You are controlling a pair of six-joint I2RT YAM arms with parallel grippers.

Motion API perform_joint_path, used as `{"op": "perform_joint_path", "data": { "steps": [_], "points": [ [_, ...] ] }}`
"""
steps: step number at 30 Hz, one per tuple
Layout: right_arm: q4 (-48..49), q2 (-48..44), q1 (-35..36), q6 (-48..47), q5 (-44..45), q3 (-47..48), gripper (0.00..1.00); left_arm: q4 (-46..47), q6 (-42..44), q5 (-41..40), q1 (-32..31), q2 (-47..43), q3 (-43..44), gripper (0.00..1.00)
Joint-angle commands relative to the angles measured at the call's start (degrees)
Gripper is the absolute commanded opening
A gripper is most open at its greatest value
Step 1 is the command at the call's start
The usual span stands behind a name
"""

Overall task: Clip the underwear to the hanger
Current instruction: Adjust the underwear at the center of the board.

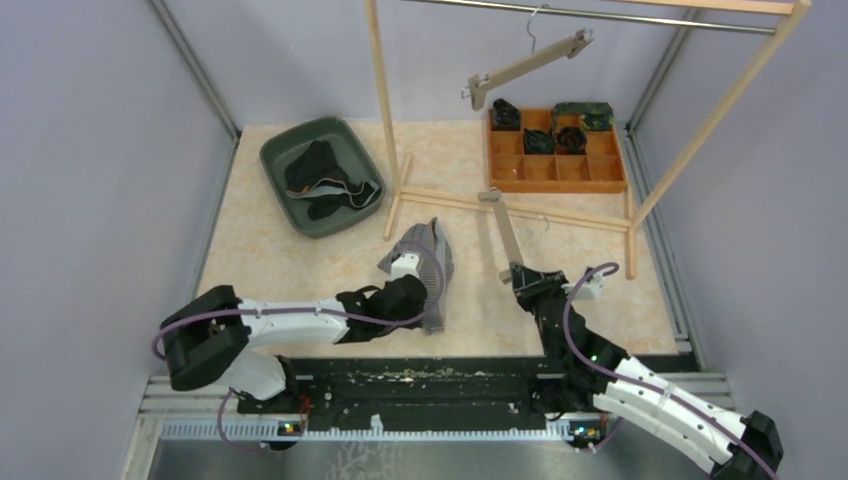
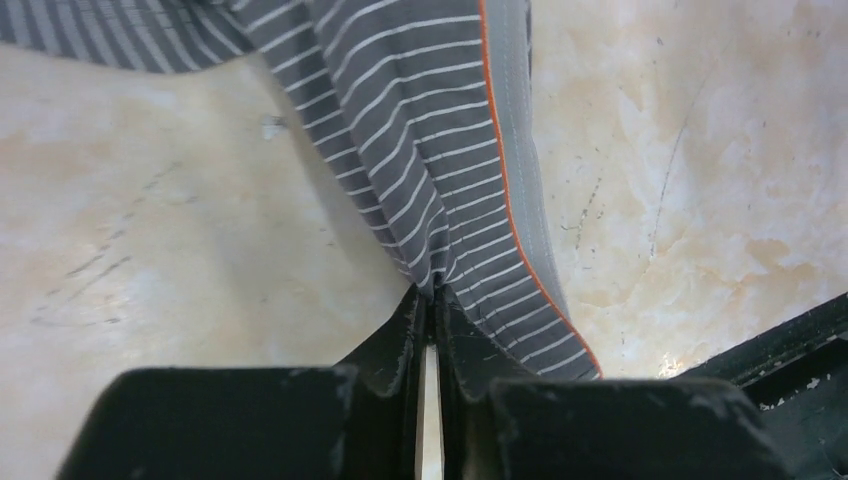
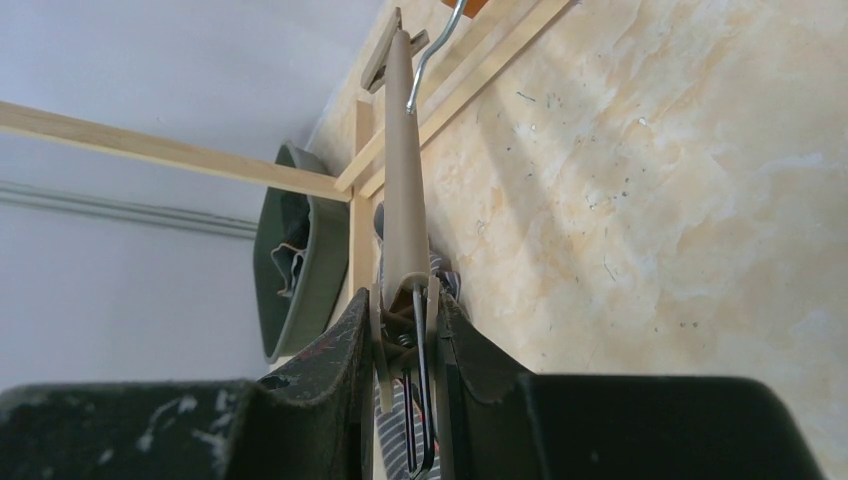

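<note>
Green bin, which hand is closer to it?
Left. The left hand, shut on the striped underwear, is in front and right of the green bin; the right hand, shut on the hanger, is farther right, beyond the underwear.

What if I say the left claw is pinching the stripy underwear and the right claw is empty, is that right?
Not quite. The left gripper does pinch the striped underwear, but the right gripper is not empty: the right wrist view shows it shut on the clip end of the hanger.
</note>
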Motion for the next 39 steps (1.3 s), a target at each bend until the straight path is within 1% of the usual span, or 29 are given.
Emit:
{"op": "perform_joint_path", "data": {
  "steps": [1,3,4,5,6,7,8,10,14,18,21,26,32,39],
  "points": [
    [2.4,-0.6,-0.6,-0.2,0.1,0.9,0.0,-5.3,0.3,-5.1,1.8,-6.9,-2.2,0.1],
    [2.5,-0.7,-0.7,-0.2,0.0,0.9,0.0,-7.3,0.4,-6.7,2.7,-9.8,-3.5,0.11],
    [2.6,-0.6,-0.7,-0.3,-0.1,0.8,0.0,-8.0,0.5,-7.3,3.2,-11.2,-4.1,0.15],
    [2.8,-0.6,-0.7,-0.3,-0.1,0.8,0.0,-8.6,0.7,-7.4,3.8,-12.4,-4.7,0.3],
    [2.9,-0.5,-0.7,-0.3,-0.2,0.8,0.0,-9.0,0.9,-7.2,4.4,-13.4,-5.1,0.49],
    [3.1,-0.3,-0.8,-0.4,-0.3,0.8,0.0,-9.7,1.1,-7.0,4.6,-14.2,-5.3,0.64],
    [3.3,0.0,-0.8,-0.3,-0.3,0.7,0.0,-10.5,1.1,-7.0,4.8,-14.8,-5.2,0.71],
    [3.8,0.5,-0.8,-0.3,-0.6,0.6,0.0,-12.4,1.1,-7.5,4.8,-15.7,-4.3,0.73],
    [5.0,1.8,-0.9,-0.2,-1.0,0.6,0.0,-14.1,3.2,-7.2,4.7,-16.8,-1.3,0.74],
    [6.2,3.2,-0.9,-0.2,-1.3,0.6,0.0,-13.6,6.0,-6.0,4.6,-14.4,3.4,0.74],
    [6.8,3.9,-0.9,-0.2,-1.5,0.5,0.0,-13.4,7.5,-7.0,4.2,-10.3,7.1,0.74],
    [6.5,3.8,-1.1,-0.3,-1.3,0.5,0.0,-14.7,9.7,-9.4,2.8,0.1,14.4,0.73],
    [4.3,1.2,-1.6,-0.8,-0.8,0.7,0.0,-22.9,7.7,-17.2,-1.5,12.1,23.5,0.72],
    [0.8,-2.7,-2.7,-1.3,-0.3,0.8,0.0,-25.0,6.9,-19.5,-4.7,17.6,26.7,0.72]
  ]
}}
